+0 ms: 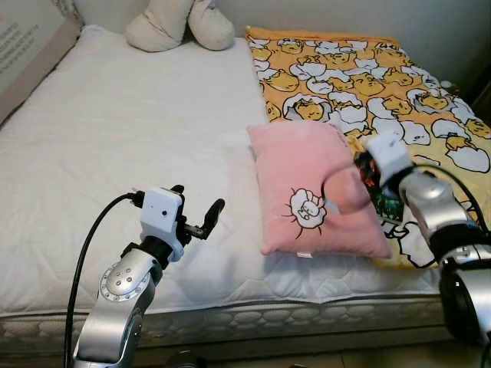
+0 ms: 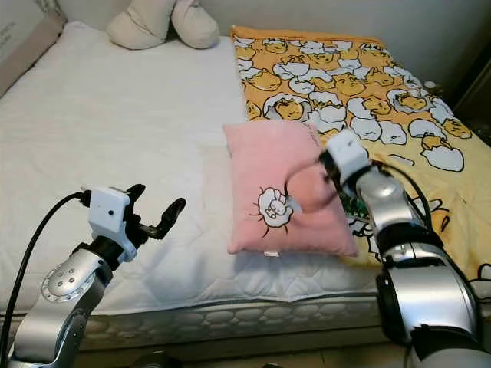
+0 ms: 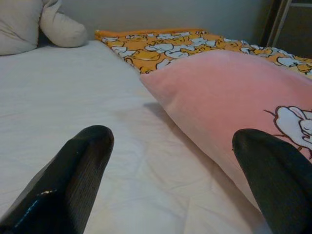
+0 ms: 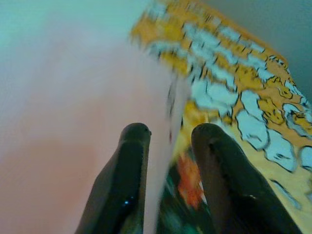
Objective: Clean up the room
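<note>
Quilted white mattress [image 1: 115, 153]; right end effector [image 4: 168, 134] near plush pink pillow [image 1: 307, 184] edge.

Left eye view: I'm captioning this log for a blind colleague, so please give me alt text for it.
The right gripper is near the right edge of a pink pillow lying on a white bed, partly over a yellow cartoon-print blanket. The left gripper hovers open left of the pillow, and beige cushions sit at the head.

right claw [image 4: 168, 141] view blurred, pink pillow [image 1: 311, 184] edge beside its fingertips, cardboard box [image 1: 27, 46] cut off
</note>
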You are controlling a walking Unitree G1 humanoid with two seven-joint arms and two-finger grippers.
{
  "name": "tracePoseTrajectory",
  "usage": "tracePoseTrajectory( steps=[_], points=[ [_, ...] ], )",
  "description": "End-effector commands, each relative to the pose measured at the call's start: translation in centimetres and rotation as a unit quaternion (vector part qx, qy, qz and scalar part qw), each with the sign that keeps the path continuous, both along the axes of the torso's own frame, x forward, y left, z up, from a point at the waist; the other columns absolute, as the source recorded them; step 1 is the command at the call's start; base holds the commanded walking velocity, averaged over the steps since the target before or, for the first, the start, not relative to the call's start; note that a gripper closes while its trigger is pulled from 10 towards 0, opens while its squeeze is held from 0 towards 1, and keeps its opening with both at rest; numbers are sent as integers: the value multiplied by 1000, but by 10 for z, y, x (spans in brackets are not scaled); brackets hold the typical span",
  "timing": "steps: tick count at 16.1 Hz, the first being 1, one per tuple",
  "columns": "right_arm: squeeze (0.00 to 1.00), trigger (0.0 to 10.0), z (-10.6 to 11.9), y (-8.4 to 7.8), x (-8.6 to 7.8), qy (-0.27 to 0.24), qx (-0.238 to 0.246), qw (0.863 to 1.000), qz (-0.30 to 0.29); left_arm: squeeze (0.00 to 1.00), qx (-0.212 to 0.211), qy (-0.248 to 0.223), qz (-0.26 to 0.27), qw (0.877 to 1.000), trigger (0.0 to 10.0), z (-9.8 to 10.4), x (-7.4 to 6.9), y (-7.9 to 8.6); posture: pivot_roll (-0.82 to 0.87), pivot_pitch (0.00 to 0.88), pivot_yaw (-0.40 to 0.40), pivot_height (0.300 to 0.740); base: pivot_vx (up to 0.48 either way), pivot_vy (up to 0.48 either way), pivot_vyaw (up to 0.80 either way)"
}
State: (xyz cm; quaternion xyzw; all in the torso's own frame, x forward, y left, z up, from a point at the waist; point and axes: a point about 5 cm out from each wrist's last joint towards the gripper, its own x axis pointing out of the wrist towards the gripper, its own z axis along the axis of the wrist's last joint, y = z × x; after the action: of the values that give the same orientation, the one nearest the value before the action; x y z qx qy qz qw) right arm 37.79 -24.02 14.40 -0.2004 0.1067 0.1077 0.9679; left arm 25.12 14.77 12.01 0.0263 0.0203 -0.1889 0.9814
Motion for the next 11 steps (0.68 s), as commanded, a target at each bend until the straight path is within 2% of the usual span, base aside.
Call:
tracePoseTrajectory(
  steps=[1,2,4,5,6,7,8,9,10,11],
  points=[
    [1000,10000,21,0,6,-58,105,992,-23,0,2,-5,-5,1000,10000,2,1,-5,63,0,-54,719,0,0,0],
    [1000,10000,21,-1,3,-84,164,982,-43,0,5,-8,-1,1000,10000,3,1,-5,63,0,-58,719,0,0,0],
    [1000,10000,17,-3,0,-95,191,975,-61,0,7,-8,4,1000,10000,2,1,-4,60,0,-62,719,0,0,0],
    [1000,10000,-27,0,-28,-92,227,963,-112,0,35,3,55,998,10000,-5,4,3,54,0,-71,719,0,0,0],
    [1000,10000,-46,2,-45,-93,246,955,-136,0,41,12,82,996,10000,-9,5,8,51,0,-72,719,0,0,0],
    [1000,10000,-56,3,-58,-98,251,951,-150,0,33,19,100,994,10000,-10,6,12,46,0,-72,719,0,0,0],
    [1000,10000,-64,8,-74,-107,253,948,-159,0,6,39,119,992,10000,-14,6,16,43,0,-71,719,0,0,0],
    [1000,10000,-71,16,-90,-112,251,948,-159,0,-1,43,128,991,10000,-15,6,17,38,0,-73,719,0,0,0],
    [1000,10000,-73,18,-96,-112,251,948,-158,0,2,41,129,991,10000,-15,5,17,38,0,-73,719,0,0,0],
    [1000,10000,-80,29,-115,-102,246,952,-151,0,-3,35,146,989,10000,-13,5,18,31,0,-73,719,0,0,0]
  ],
)
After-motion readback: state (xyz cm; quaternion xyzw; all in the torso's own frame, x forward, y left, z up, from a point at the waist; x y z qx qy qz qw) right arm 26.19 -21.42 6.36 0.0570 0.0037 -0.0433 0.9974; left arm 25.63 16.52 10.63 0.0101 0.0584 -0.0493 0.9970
